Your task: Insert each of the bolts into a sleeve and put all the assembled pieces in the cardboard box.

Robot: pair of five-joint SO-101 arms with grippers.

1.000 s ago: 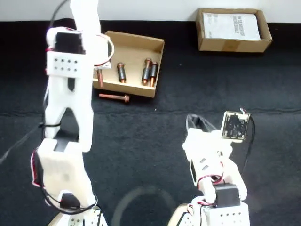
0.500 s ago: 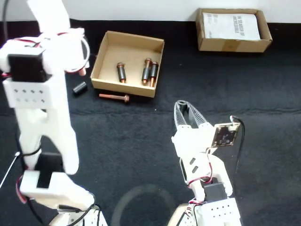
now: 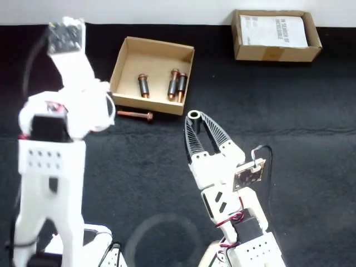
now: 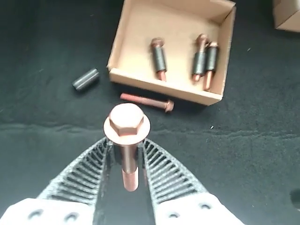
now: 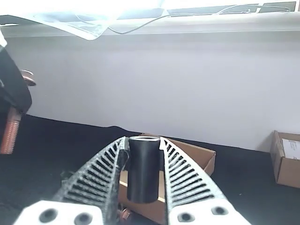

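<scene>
Setting: robotics lab bench, probably. Table point(image 3: 311, 111) was draped in black cloth against a plain white wall point(image 5: 187, 84). Left arm point(image 3: 50, 172) and right arm point(image 3: 214, 169) were white plastic, with wiring point(image 3: 232, 217) left exposed.

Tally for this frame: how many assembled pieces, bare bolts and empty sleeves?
Assembled pieces: 3, in the cardboard box
Bare bolts: 2, one on the table, one in the left tool
Empty sleeves: 2, one on the table, one in the right tool
Total: 7

left hand point(image 4: 125, 144), right hand point(image 5: 143, 140), both closed
</scene>
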